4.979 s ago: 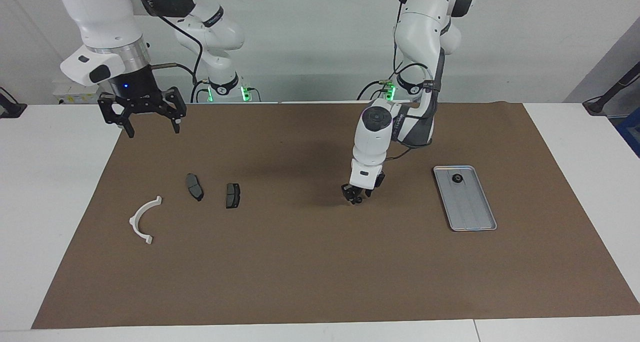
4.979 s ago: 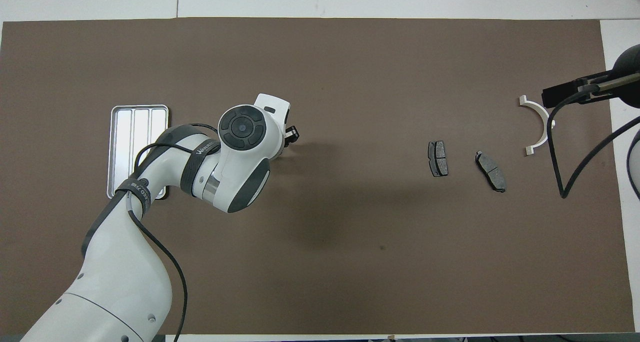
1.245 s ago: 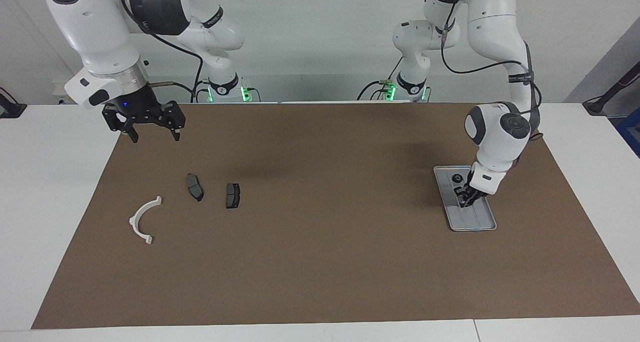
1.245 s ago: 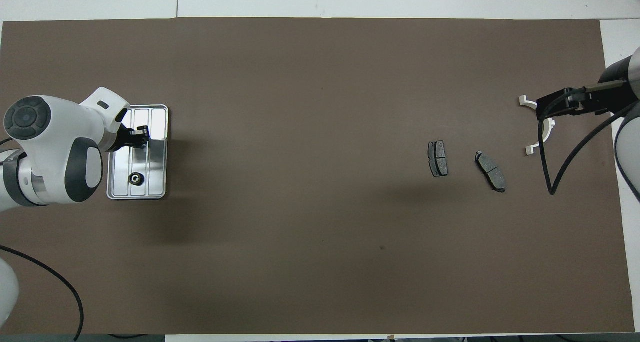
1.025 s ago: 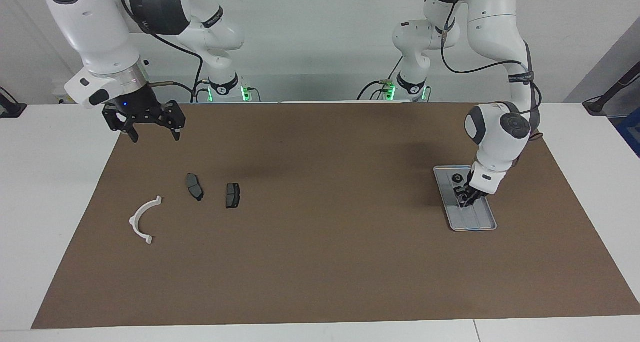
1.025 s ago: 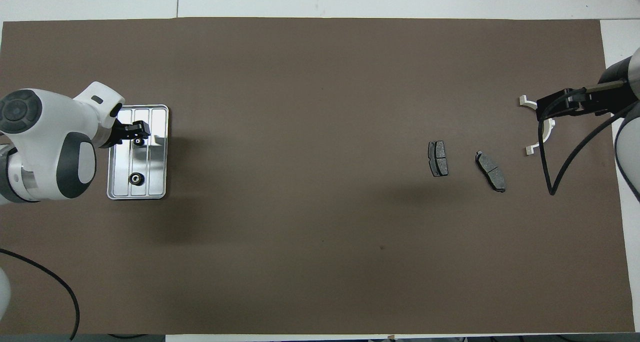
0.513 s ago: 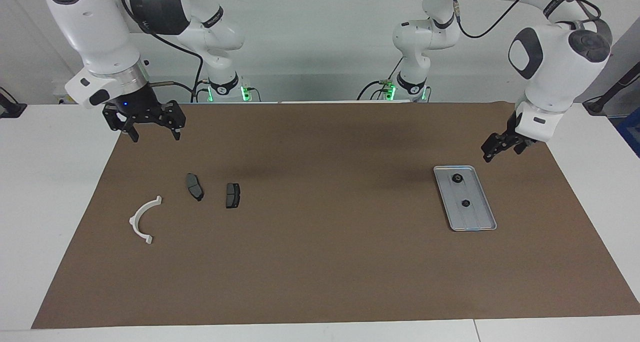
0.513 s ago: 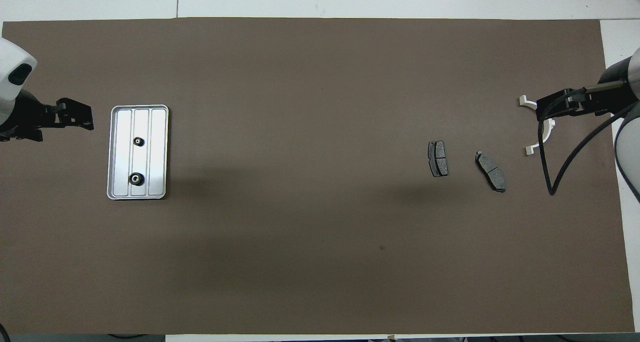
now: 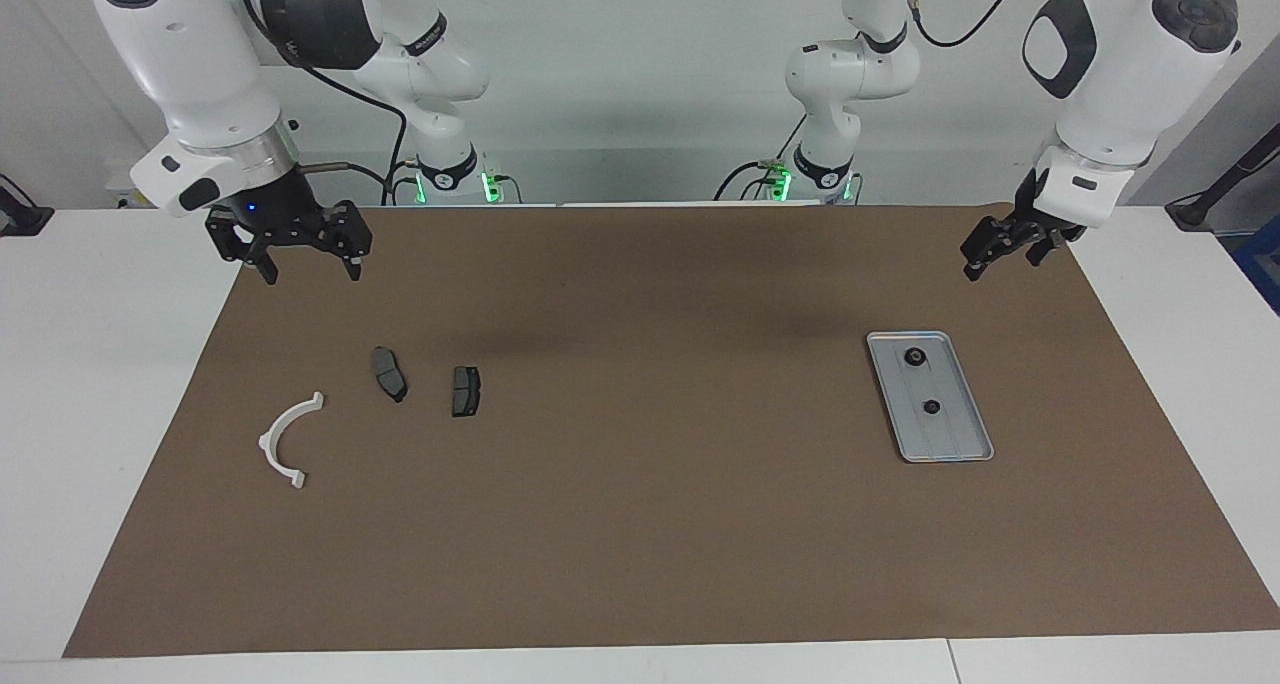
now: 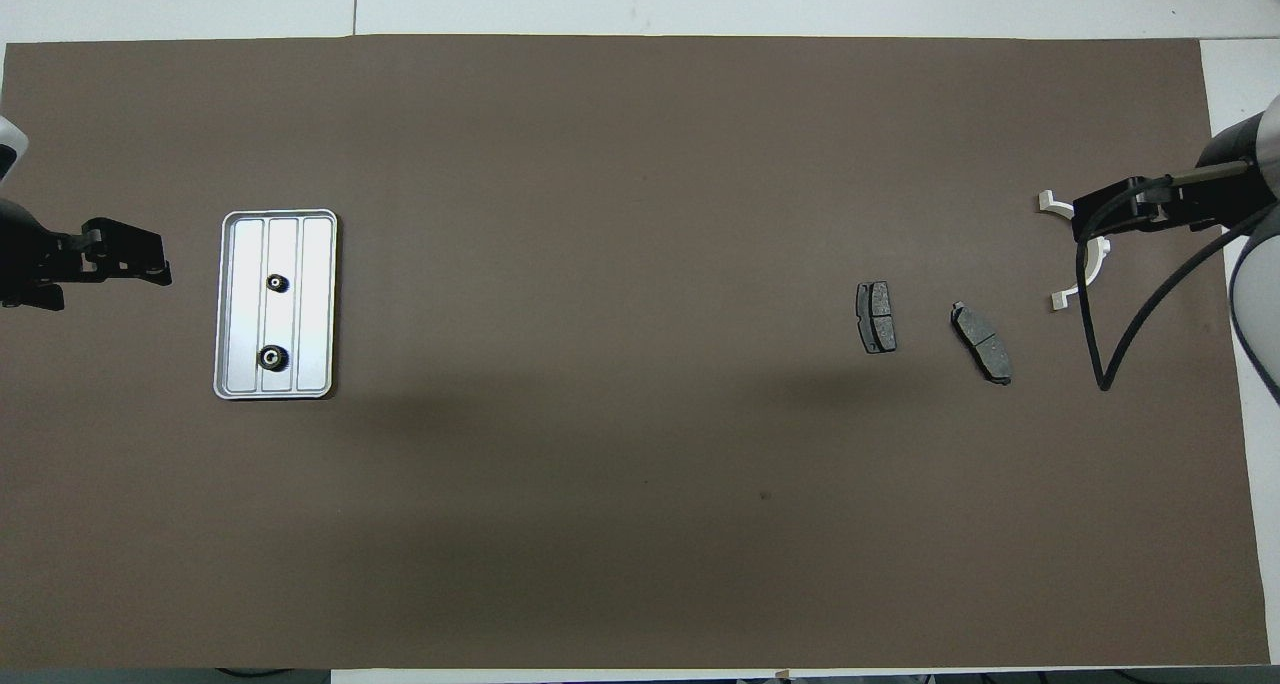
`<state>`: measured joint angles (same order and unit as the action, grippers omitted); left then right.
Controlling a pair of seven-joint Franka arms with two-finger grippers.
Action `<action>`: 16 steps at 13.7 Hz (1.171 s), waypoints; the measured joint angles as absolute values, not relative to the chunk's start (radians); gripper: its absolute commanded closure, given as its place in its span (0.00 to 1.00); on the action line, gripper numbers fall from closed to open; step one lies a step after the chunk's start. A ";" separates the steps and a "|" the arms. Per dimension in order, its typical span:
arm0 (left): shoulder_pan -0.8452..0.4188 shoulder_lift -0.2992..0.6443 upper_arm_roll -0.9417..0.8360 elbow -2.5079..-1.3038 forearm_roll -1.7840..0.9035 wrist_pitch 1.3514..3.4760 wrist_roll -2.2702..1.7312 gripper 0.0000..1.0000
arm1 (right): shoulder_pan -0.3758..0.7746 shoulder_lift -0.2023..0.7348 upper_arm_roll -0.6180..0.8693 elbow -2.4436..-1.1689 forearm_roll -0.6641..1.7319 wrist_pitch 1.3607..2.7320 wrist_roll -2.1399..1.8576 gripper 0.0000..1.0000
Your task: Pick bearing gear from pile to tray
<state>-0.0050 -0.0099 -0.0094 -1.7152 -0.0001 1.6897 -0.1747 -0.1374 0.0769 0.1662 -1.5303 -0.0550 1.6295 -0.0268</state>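
Two small black bearing gears (image 9: 912, 357) (image 9: 931, 406) lie in the silver ribbed tray (image 9: 955, 444), toward the left arm's end of the mat. The overhead view shows these gears (image 10: 277, 283) (image 10: 269, 357) on the tray (image 10: 310, 264). My left gripper (image 9: 1002, 261) (image 10: 160, 259) hangs open and empty, raised over the mat's edge beside the tray. What is left of the pile lies toward the right arm's end: a white half-ring bracket (image 9: 266, 444) (image 10: 1070, 291) and two dark brake-pad plates (image 9: 389, 373) (image 9: 465, 391). My right gripper (image 9: 308, 269) (image 10: 1090, 219) waits open, raised over the mat by the bracket.
A brown mat (image 9: 640, 524) covers most of the white table (image 9: 90, 384). Both arm bases stand at the robots' edge of the table. A black cable (image 10: 1100, 364) loops down from the right arm.
The left gripper opened and left the second gear in the tray, then rose and drew back off the tray to the mat's edge. The right arm has dipped and turned slightly.
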 measured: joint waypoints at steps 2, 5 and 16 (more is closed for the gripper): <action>-0.006 -0.011 -0.010 -1.715 -0.012 1.690 -0.174 0.00 | -0.137 0.077 0.166 -1.530 -0.055 1.630 -0.027 0.00; -0.023 -0.024 -0.012 -1.714 -0.016 1.689 -0.174 0.00 | -0.137 0.077 0.166 -1.530 -0.055 1.630 -0.027 0.00; -0.027 -0.049 -0.005 -1.709 -0.016 1.690 -0.174 0.00 | -0.137 0.076 0.169 -1.530 -0.055 1.629 -0.027 0.00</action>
